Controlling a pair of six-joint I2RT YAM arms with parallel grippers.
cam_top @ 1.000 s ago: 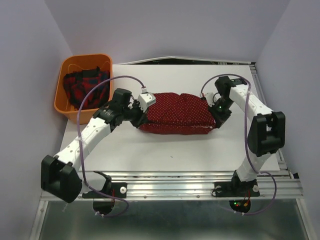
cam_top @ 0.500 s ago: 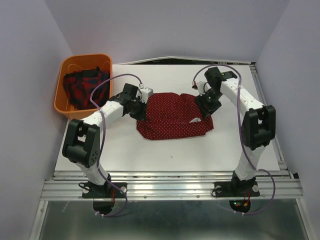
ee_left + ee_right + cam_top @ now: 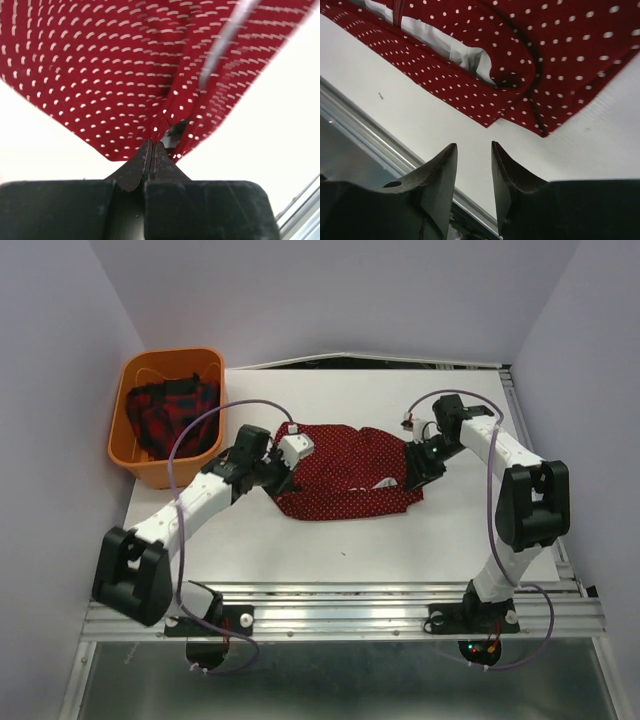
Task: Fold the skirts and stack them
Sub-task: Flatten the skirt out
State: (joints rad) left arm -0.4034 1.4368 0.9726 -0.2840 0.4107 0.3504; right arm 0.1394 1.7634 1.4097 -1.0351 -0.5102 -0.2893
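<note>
The dark red polka-dot skirt point(image 3: 345, 472) lies folded on the white table, a white lining strip point(image 3: 447, 44) showing at its front right. My left gripper point(image 3: 281, 466) is shut on the skirt's left edge point(image 3: 165, 117) and lifts it slightly. My right gripper point(image 3: 415, 472) is open and empty just off the skirt's right corner point(image 3: 542, 131), which lies on the table. The plaid skirt point(image 3: 168, 412) lies bunched in the orange basket point(image 3: 135, 460) at the back left.
A metal rail point(image 3: 340, 602) runs along the table's near edge; it also shows in the right wrist view point(image 3: 365, 130). Purple walls close in on both sides and the back.
The right gripper has let go of the skirt's right edge and drawn back a little. The left gripper has stayed shut on the left edge and moved slightly forward. The skirt is now flatter and reaches further to the front.
</note>
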